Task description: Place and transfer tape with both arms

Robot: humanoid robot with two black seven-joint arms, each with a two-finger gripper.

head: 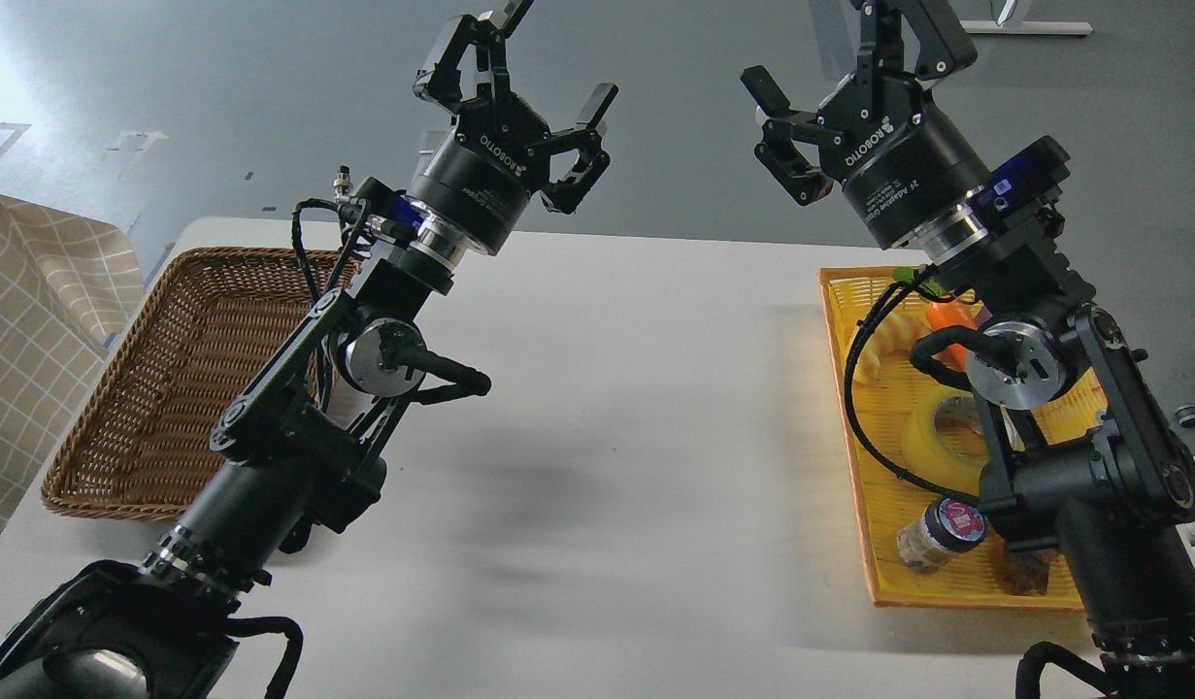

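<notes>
The yellow tape roll point(932, 437) lies in the yellow tray point(883, 544) at the right, partly hidden behind my right arm. My left gripper point(529, 78) is raised high above the table's far left-centre, fingers spread open and empty. My right gripper point(840, 68) is raised high above the far right of the table, fingers spread open and empty. Both grippers are far above the tape and point up and away.
A brown wicker basket point(160, 388) stands at the left of the white table point(607, 437). The tray also holds a small jar with a dark lid point(937, 532), an orange item point(951, 316) and a pale yellow item point(874, 354). Checked cloth point(24, 320) lies at far left.
</notes>
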